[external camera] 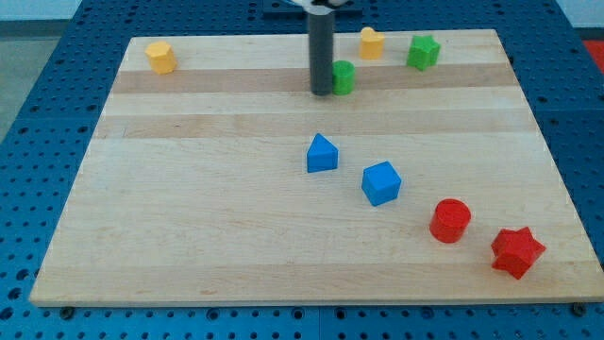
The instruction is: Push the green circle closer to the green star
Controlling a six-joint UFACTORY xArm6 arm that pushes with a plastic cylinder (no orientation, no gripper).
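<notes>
The green circle (344, 76) sits near the view's top, just right of centre. The green star (423, 52) lies up and to the right of it, near the board's top edge. My tip (322, 92) is the lower end of the dark upright rod and stands right against the green circle's left side. The rod hides part of the circle's left edge.
A yellow heart-like block (372, 42) lies between the circle and the star, near the top edge. A yellow hexagon (161, 57) is at top left. A blue triangle block (322, 153), a blue cube (381, 182), a red circle (450, 220) and a red star (517, 251) run diagonally to the lower right on the wooden board (189, 208).
</notes>
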